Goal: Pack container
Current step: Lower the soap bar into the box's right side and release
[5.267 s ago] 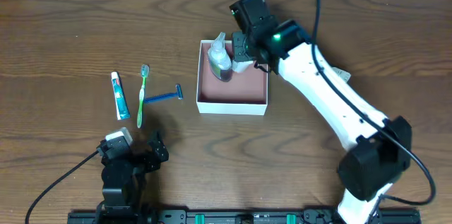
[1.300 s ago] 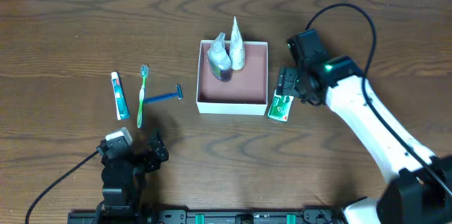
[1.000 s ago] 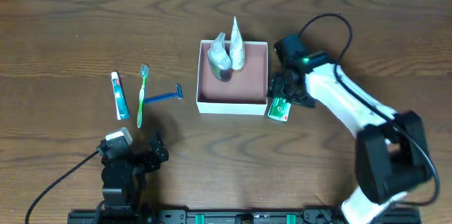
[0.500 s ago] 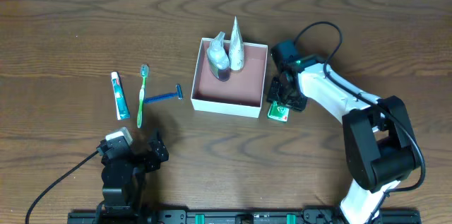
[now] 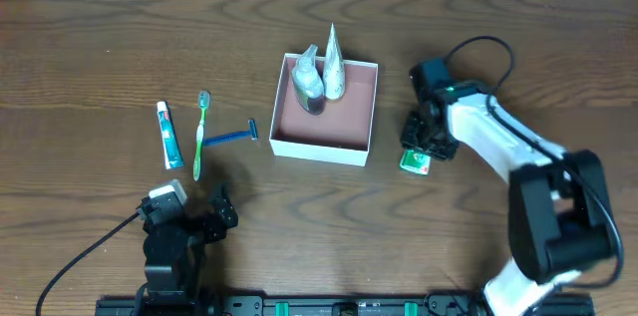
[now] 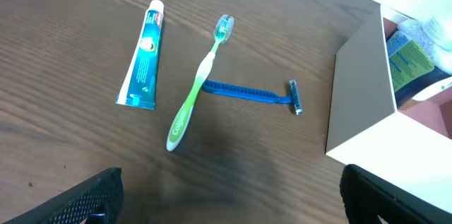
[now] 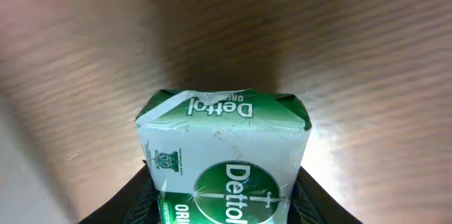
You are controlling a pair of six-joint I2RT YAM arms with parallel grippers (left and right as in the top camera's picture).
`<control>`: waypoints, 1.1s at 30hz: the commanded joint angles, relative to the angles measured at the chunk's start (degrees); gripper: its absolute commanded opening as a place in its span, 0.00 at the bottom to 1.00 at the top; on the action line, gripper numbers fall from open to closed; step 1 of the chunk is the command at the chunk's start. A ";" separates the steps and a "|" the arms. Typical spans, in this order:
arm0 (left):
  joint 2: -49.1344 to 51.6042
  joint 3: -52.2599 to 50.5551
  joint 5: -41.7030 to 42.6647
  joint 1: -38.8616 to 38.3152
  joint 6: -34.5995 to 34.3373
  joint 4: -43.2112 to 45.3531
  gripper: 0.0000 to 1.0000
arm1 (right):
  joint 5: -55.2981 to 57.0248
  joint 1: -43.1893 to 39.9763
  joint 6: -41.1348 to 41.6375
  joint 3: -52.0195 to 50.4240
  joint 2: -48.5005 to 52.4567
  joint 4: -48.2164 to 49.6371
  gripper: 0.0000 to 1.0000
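Note:
The container (image 5: 317, 149), a shallow white box with a pinkish-brown inside, sits at the table's middle, slightly turned. A clear bottle (image 5: 310, 84) and a white tube (image 5: 333, 65) stand in its far part. My right gripper (image 5: 423, 143) is to the right of the box, apart from it, shut on a green-and-white soap packet (image 5: 415, 162). The right wrist view shows the packet (image 7: 226, 153) filling the space between the fingers (image 7: 226, 206). My left gripper (image 5: 185, 220) is open and empty near the front left edge; its jaws (image 6: 229, 196) frame bare wood.
A toothpaste tube (image 5: 168, 135), a green toothbrush (image 5: 200, 135) and a blue razor (image 5: 231, 137) lie left of the box. The left wrist view shows the same toothpaste (image 6: 143, 56), toothbrush (image 6: 198, 90), razor (image 6: 251, 92) and the box's corner (image 6: 364, 90).
My right gripper came down beside the box onto the packet, the box shifted left and turned a little, and the gripper has now moved right with the packet. The left arm is still.

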 commanded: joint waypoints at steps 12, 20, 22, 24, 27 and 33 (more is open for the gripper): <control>-0.04 -0.79 -0.07 -0.13 1.01 0.00 0.98 | 5.66 16.20 -4.50 1.66 -21.53 9.66 0.34; -0.04 -0.79 -0.07 -0.13 1.01 0.00 0.98 | 4.44 16.92 -0.26 1.66 -10.43 21.86 0.34; -0.04 -0.79 -0.07 -0.13 1.01 0.00 0.98 | 3.08 16.92 0.28 1.68 -8.41 24.24 0.33; -0.04 -0.79 -0.07 -0.13 1.01 0.00 0.98 | 2.93 16.92 1.68 1.68 -6.97 25.09 0.34; -0.04 -0.79 -0.07 -0.13 1.01 0.00 0.98 | 3.02 16.85 2.08 1.68 -5.70 24.55 0.36; -0.04 -0.79 -0.07 -0.13 1.01 0.00 0.98 | 2.99 16.87 2.08 1.66 -3.02 22.18 0.41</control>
